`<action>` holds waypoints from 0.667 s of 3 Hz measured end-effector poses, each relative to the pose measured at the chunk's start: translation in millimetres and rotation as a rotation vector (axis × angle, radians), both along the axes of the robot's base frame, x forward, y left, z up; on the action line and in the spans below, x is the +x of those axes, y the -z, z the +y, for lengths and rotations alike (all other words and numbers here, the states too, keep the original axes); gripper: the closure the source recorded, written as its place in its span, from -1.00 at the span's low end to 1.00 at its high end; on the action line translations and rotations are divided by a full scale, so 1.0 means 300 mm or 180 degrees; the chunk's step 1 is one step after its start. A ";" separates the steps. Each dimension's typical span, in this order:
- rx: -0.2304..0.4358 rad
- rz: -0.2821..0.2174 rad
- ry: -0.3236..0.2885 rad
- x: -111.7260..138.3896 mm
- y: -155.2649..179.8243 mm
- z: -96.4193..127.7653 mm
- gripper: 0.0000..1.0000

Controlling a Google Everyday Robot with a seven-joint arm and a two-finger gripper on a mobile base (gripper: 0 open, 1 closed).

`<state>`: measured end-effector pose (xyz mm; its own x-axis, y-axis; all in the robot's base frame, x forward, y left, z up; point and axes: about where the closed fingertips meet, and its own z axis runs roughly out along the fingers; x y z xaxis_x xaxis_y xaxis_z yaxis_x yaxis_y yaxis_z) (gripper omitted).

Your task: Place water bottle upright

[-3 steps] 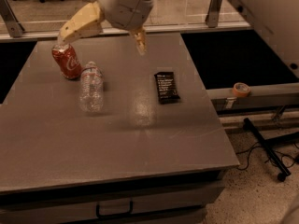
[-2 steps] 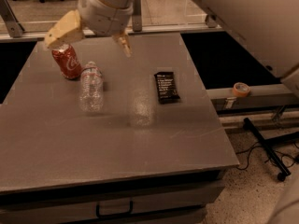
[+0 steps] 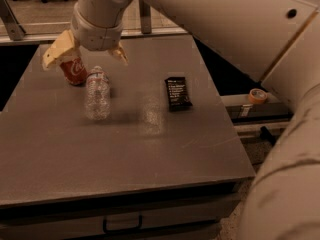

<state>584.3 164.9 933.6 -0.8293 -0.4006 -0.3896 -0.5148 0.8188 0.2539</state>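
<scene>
The water bottle (image 3: 97, 94) is clear ribbed plastic with a pale label band. It lies on its side on the grey table (image 3: 125, 149), left of centre, its neck pointing toward the far edge. A red Coca-Cola can (image 3: 74, 69) stands tilted just behind and left of it. My gripper (image 3: 84, 55) hangs above the can and the bottle's neck end, fingers spread wide and open, holding nothing. One tan fingertip (image 3: 54, 54) is left of the can, the other (image 3: 120, 53) right of the bottle's neck.
A black rectangular packet (image 3: 177, 93) lies flat right of centre. A roll of orange tape (image 3: 257, 95) sits on a lower ledge off the table's right side. My large pale arm fills the upper right and right edge. A drawer handle (image 3: 122, 224) is below the front edge.
My gripper has moved left and lower, from above the table's middle to over the can and the bottle's neck. The bottle, can and packet have not moved.
</scene>
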 end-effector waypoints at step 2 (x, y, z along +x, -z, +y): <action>-0.0431 0.0198 -0.0172 0.049 0.197 0.038 -1.00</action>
